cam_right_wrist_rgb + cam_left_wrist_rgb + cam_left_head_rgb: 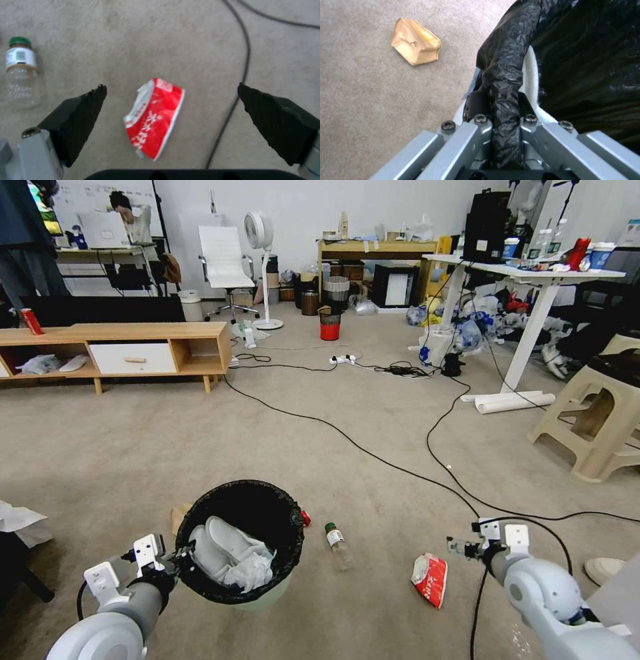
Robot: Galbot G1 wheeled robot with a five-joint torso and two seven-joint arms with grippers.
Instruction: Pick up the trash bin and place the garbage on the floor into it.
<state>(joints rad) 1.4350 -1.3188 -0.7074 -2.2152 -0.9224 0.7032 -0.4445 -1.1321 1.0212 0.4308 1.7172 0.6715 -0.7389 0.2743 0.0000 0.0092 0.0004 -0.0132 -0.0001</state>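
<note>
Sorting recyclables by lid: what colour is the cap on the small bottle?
Green; the bottle shows it best in the right wrist view.

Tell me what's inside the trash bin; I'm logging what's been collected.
Inside the trash bin, held at its rim by the left gripper, lie crumpled white tissues against the black liner. Anything beneath them is covered.
</note>
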